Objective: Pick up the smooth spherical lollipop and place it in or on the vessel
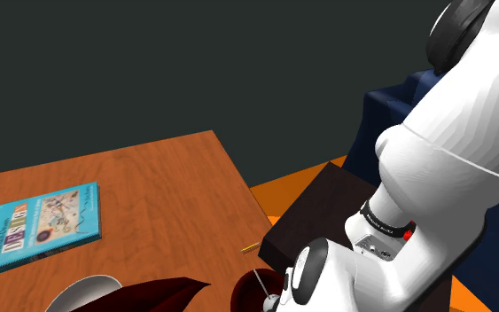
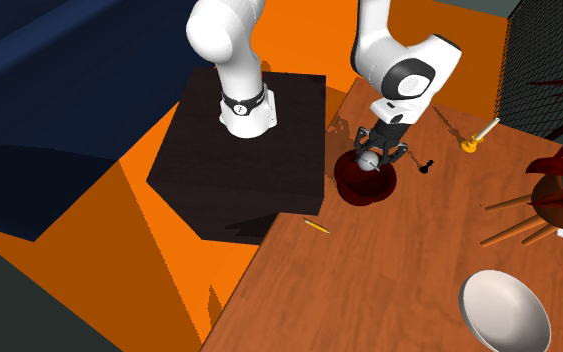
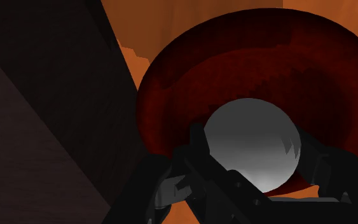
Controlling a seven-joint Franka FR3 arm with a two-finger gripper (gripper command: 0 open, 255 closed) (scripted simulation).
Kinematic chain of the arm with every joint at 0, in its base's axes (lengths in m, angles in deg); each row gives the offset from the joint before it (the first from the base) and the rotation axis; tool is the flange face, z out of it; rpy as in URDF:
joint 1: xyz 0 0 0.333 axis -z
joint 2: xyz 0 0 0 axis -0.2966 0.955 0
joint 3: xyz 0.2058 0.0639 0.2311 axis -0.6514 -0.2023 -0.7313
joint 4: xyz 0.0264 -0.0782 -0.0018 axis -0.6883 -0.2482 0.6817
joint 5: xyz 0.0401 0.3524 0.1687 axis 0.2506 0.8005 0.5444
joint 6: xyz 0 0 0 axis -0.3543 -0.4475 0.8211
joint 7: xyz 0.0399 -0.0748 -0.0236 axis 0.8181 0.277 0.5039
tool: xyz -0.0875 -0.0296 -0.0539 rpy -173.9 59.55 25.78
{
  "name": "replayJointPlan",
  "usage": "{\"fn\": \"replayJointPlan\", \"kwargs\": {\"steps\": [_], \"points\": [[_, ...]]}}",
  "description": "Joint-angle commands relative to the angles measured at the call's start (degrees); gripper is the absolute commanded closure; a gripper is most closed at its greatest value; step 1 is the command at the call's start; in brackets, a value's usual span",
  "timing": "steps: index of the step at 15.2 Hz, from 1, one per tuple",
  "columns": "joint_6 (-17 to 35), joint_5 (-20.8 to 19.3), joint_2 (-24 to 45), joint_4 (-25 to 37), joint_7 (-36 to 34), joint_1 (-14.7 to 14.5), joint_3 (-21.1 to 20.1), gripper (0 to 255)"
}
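**Table (image 2: 369,290) inspection: grasp and handling**

Brown wood surface, with orange floor (image 2: 119,260) and a dark stand (image 2: 219,185) beside it. I find the gripper (image 3: 255,168) low over the table corner nearest the stand. Its fingers (image 3: 196,156) are closed onto the lollipop (image 3: 252,130), one on each side of its grey ball, and they stand apart by the ball's width.

The ball hangs over the dark red bowl (image 2: 366,188), within its rim as the wrist view shows it. I cannot tell whether it touches the bowl's bottom. In the shoulder view a thin pale stick (image 1: 258,279) rises from the ball.

Handling, in my judgement:
- **Weight and stiffness:** the lollipop is light and rigid, so little squeeze is needed.
- **Surface:** it is smooth and round, which makes it slippery. A grip off the widest line could squirt it out.
- **Hold point:** the ball across its middle, as now. The stick looks too thin for these pads.
- **Release:** the ball may roll, but the bowl's wall should contain it.

A white bowl (image 2: 504,308) and a book (image 1: 39,226) lie well apart from the work.
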Motion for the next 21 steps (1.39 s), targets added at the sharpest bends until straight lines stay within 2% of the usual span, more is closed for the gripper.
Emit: {"fn": "replayJointPlan", "kwargs": {"steps": [1, 3, 4, 9, 13, 21], "points": [[0.02, -0.02, 0.02, 0.01, -0.02, 0.00, 0.01, 255], [0.02, -0.02, 0.02, 0.01, -0.02, 0.00, 0.01, 255], [0.02, -0.02, 0.02, 0.01, -0.02, 0.00, 0.01, 0], [0.02, -0.02, 0.02, 0.01, -0.02, 0.00, 0.01, 0], [-6.96, 5.95, -7.16, -0.02, 4.02, -0.15, -3.01, 0], [-6.96, 5.96, -7.16, -0.03, 4.03, -0.21, -2.95, 0]]}}
